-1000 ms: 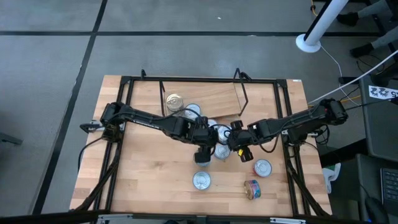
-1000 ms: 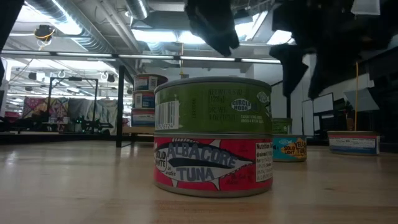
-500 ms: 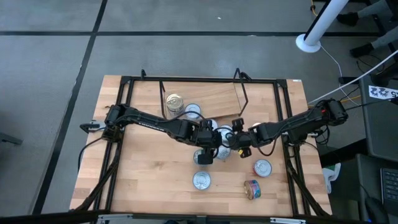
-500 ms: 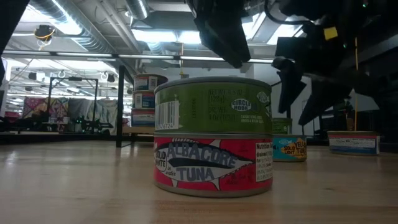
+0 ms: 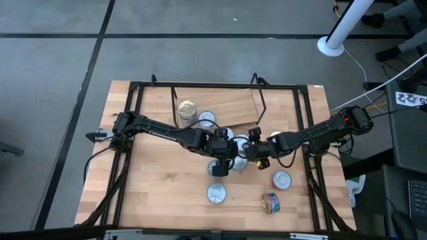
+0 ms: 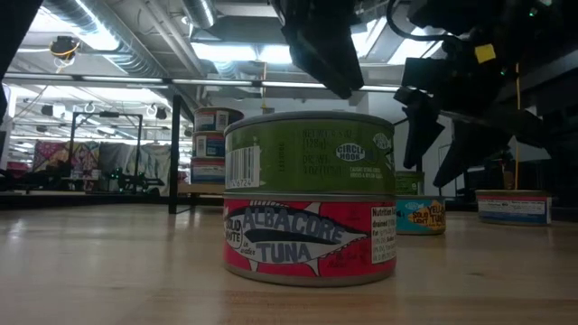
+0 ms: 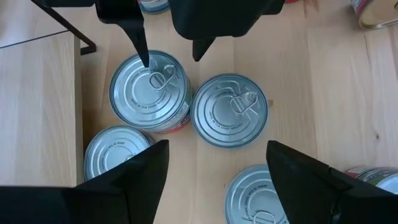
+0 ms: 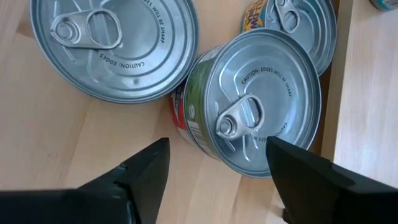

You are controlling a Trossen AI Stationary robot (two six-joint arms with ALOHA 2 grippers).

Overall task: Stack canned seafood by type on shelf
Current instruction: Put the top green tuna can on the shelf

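Note:
A cluster of silver-lidded tins (image 5: 235, 151) stands mid-table, in front of the light-wood shelf (image 5: 230, 105). My right gripper (image 8: 217, 180) is open and hovers over a green-labelled tin (image 8: 258, 99) stacked on a red one; one fingertip is over the edge of its lid. My left gripper (image 7: 214, 180) is open above the same cluster (image 5: 222, 162), near a single tin (image 7: 230, 111). In the low view a green tin sits on a red albacore tin (image 6: 307, 194). A gold-lidded tin (image 5: 187, 109) and a silver one (image 5: 207, 120) rest by the shelf.
Near the table's front stand two silver-lidded tins (image 5: 215, 193) (image 5: 281, 179), and a multicoloured tin (image 5: 270, 202) lies on its side. The two grippers are close together over the cluster. Black rails (image 5: 133, 133) frame the tabletop. A yellow-labelled tin (image 8: 298, 25) borders the stack.
My right gripper has moved slightly down and toward the table's far side, still over the cluster, staying open. My left gripper has shifted slightly over the cluster. The tins have kept still.

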